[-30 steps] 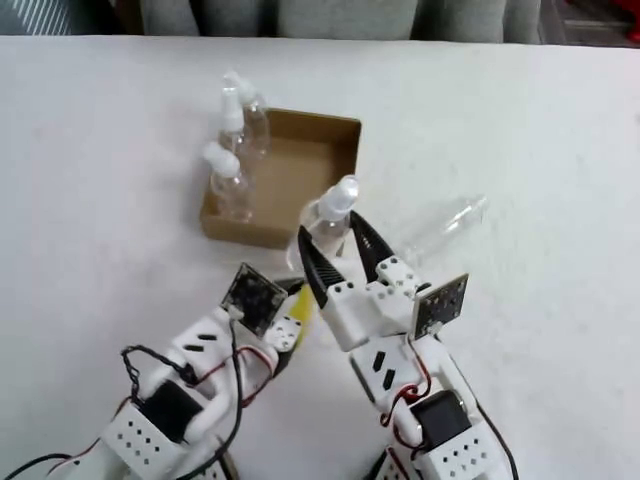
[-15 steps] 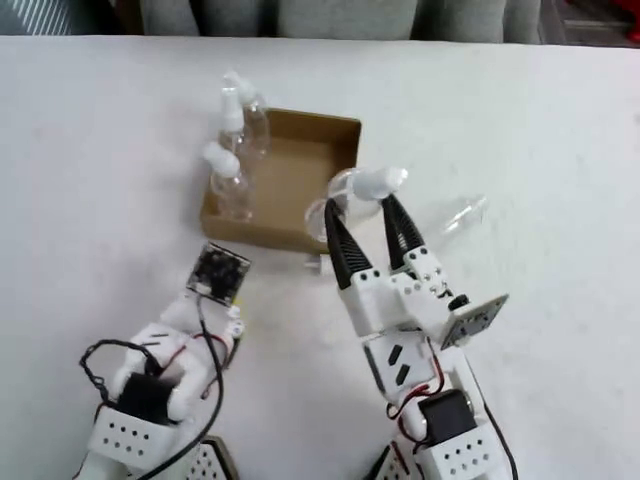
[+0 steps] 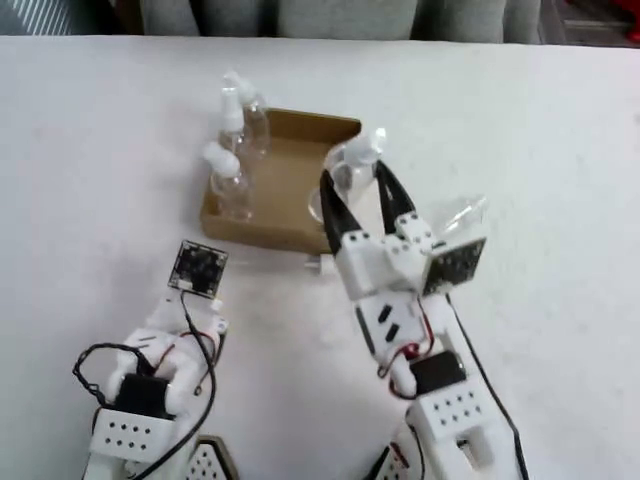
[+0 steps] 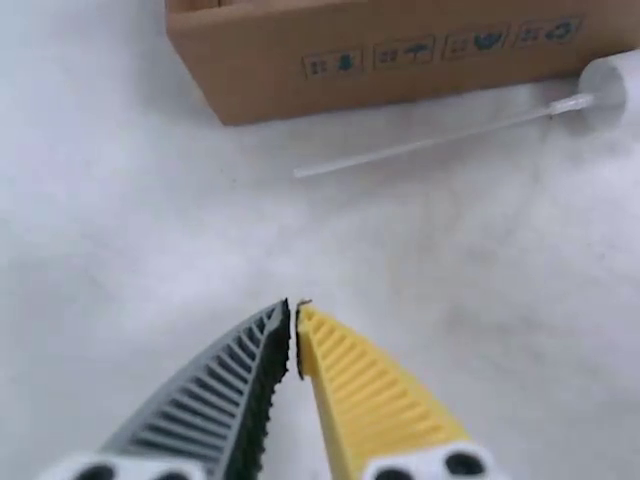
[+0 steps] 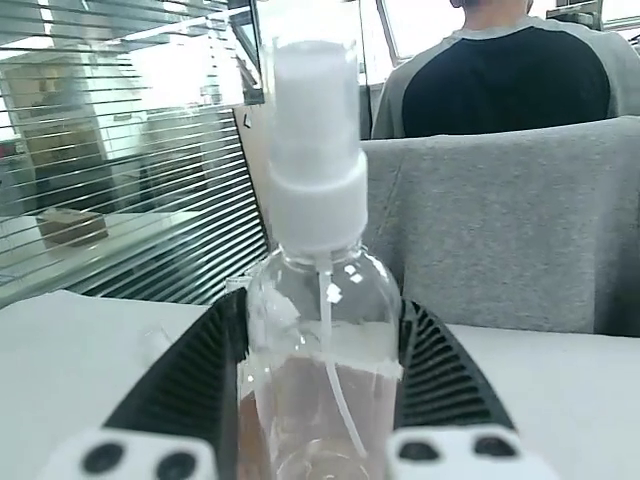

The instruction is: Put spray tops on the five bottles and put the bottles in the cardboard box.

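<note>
The right gripper (image 3: pixel 352 176) pinches a capped bottle (image 3: pixel 356 158) by its body between black jaws, above the right-hand end of the cardboard box (image 3: pixel 290 228). 3 more capped ones stand at the box's left end: two far bottles (image 3: pixel 243 118) and the near bottle (image 3: pixel 228 185). A bare bottle (image 3: pixel 455 215) lies right of the box. A loose spray top (image 4: pixel 600 85) lies just before the box's front wall. The left gripper (image 4: pixel 294 325) hangs short of the box, jaws pressed together.

Seemingly an office: slatted blinds (image 5: pixel 120 160), grey fabric panel (image 5: pixel 500 230).
</note>
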